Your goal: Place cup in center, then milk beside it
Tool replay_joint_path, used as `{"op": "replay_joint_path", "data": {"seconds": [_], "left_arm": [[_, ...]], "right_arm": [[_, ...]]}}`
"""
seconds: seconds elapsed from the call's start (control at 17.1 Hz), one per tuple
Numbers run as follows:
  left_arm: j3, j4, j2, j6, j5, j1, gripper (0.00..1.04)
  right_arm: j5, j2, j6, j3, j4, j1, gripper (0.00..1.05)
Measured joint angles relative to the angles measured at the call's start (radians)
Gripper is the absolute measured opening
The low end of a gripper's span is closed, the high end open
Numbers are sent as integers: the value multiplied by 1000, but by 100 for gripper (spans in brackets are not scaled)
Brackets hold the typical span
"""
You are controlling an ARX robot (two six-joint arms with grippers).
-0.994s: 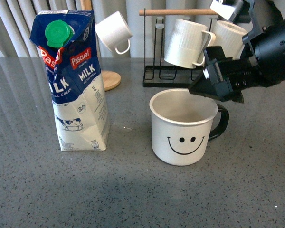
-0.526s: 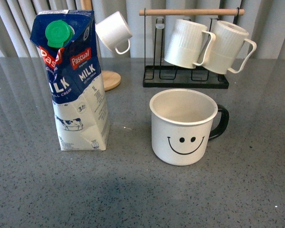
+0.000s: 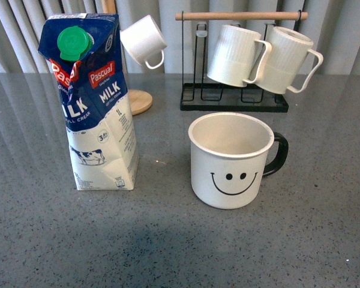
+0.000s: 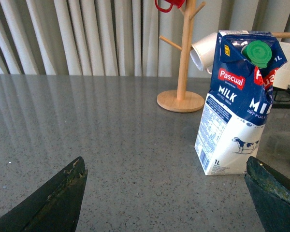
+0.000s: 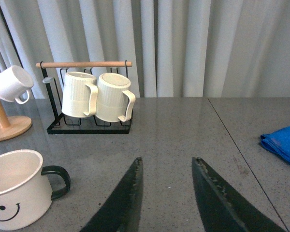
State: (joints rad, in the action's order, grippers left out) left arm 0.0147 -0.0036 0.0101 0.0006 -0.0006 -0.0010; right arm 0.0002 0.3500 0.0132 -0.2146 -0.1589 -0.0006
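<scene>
We see a grey speckled tabletop (image 3: 168,240) running back to pale pleated curtains (image 5: 183,48), whose folds reflect softly in it. A black wire rack (image 3: 234,105) with a wooden rail holds 2 ribbed white mugs (image 3: 233,55). Left of the rack stands a wooden mug tree (image 3: 141,102). Well apart from the rack lies a blue cloth (image 5: 286,144).

The tall blue-and-white cardboard milk carton (image 3: 99,108) shows "Pascual" in white on a red logo on two of its faces. Below it stands "MILK" in large white letters, then a smaller line ending "LL CREAM". "1L" is printed low on the white part. The fine-print side panel is too small to read. The wide white mug (image 3: 231,162) bears a black smiley face.
</scene>
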Motion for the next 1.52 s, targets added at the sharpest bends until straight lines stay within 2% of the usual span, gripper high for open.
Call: {"op": "replay_joint_path", "data": {"seconds": [0.18,0.23,0.76,0.88,1.52], "left_arm": [[0,0,0,0,0,0,98],[0,0,0,0,0,0,98],[0,0,0,0,0,0,98],[0,0,0,0,0,0,98],[0,0,0,0,0,0,98]], "right_arm": [[0,-30,-4,59,4,0,6],[0,-43,-7,77,6,0,2],[0,-153,-7,152,27,0,2],[-1,-265,-7,164,161,0,2],[-1,-346,-8,201,163,0,4]]}}
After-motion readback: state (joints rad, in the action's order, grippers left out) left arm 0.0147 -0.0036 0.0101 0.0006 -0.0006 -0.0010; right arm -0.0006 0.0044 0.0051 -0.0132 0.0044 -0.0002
